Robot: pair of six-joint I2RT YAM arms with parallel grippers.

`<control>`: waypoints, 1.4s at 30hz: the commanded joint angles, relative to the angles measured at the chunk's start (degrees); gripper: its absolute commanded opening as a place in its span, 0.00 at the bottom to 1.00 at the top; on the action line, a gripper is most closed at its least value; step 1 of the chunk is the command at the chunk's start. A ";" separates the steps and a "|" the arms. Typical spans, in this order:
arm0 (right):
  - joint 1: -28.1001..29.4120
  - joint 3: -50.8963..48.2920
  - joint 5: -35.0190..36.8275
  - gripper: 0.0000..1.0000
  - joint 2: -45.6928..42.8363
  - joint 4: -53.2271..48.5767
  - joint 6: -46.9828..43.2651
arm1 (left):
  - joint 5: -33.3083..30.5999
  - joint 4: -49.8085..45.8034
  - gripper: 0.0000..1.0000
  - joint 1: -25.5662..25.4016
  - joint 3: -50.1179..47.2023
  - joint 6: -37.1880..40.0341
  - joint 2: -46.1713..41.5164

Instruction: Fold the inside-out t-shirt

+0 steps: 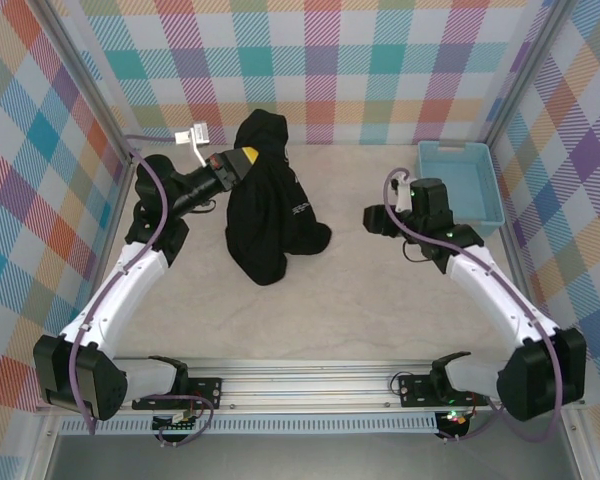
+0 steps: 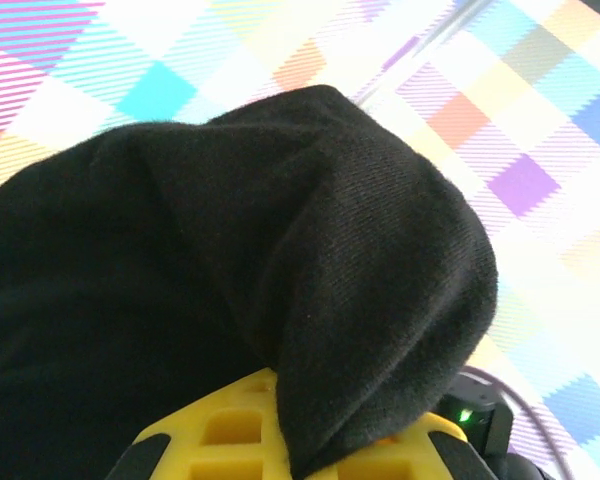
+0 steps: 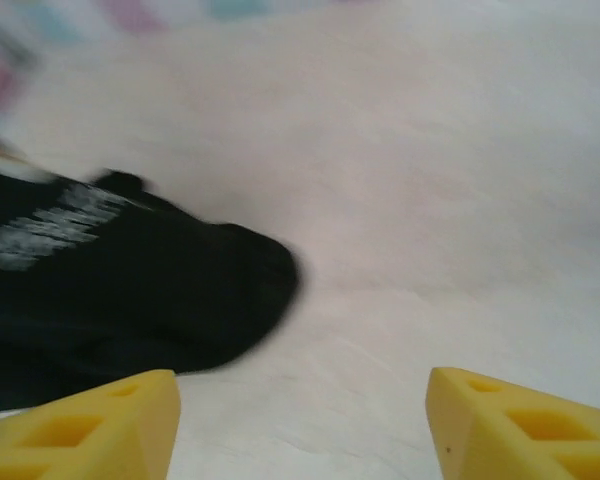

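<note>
The black t-shirt (image 1: 270, 215) hangs in a bunched column from my left gripper (image 1: 248, 157), and its lower end rests on the table. That gripper is shut on a fold of the cloth near the top. In the left wrist view the t-shirt (image 2: 230, 260) drapes over the yellow fingers (image 2: 210, 430). My right gripper (image 1: 372, 218) hovers just right of the shirt's lower edge, open and holding nothing. In the right wrist view its yellow fingers (image 3: 90, 430) stand wide apart over bare table, with the t-shirt (image 3: 130, 290) and its white print ahead on the left.
A light-blue basket (image 1: 460, 180) stands at the back right, behind my right arm. Checked walls close in the table (image 1: 360, 310) on three sides. A white camera mount sits on my left arm.
</note>
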 commanded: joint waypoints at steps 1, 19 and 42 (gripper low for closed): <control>0.93 5.62 -21.56 0.75 2.23 14.46 -1.50 | 7.67 5.40 0.00 -1.92 3.31 7.03 -0.98; 3.53 25.97 -42.43 0.31 17.18 20.32 -3.47 | 14.32 -12.60 0.00 -5.78 8.61 26.64 2.05; 10.81 40.66 0.87 0.00 10.31 -14.59 -4.34 | -17.50 -32.80 0.71 -18.21 8.78 26.42 0.28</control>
